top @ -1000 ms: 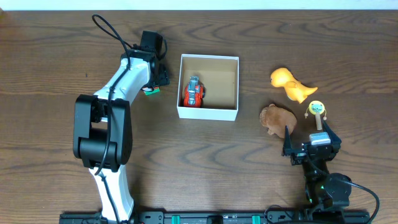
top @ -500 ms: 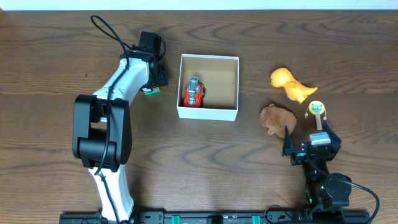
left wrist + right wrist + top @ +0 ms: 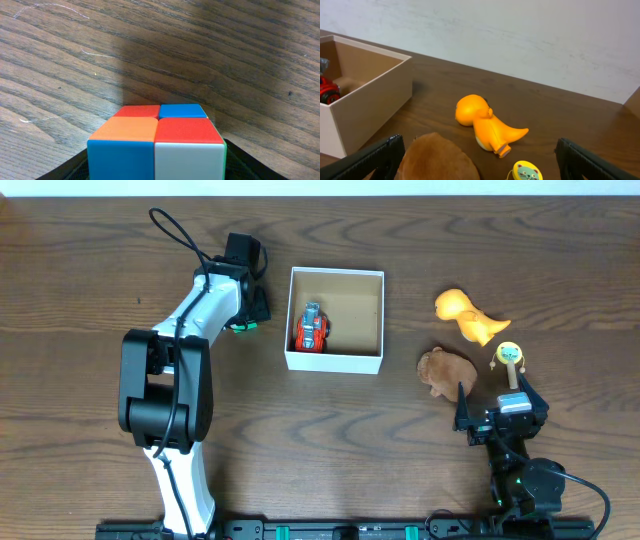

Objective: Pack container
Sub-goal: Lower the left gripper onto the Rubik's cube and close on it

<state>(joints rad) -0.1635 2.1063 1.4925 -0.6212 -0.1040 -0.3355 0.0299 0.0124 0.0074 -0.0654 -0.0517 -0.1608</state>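
A: Any writing, label, brand or number to read here?

B: None legible in any view.

A: What about the small yellow round toy [image 3: 526, 172], at five o'clock from the orange dinosaur figure [image 3: 485, 122]?

B: It bears only a drawn green animal face. Any lettering there is too small to tell.

Left arm shifts over the cube

The white left arm [image 3: 205, 305], far left in the scene, has moved a trace to the right. Its left gripper [image 3: 248, 308] now hides more of the small multicoloured plastic puzzle cube [image 3: 240, 327] beneath it. From overhead, only a thinner sliver of the cube's green edge shows than a second ago.
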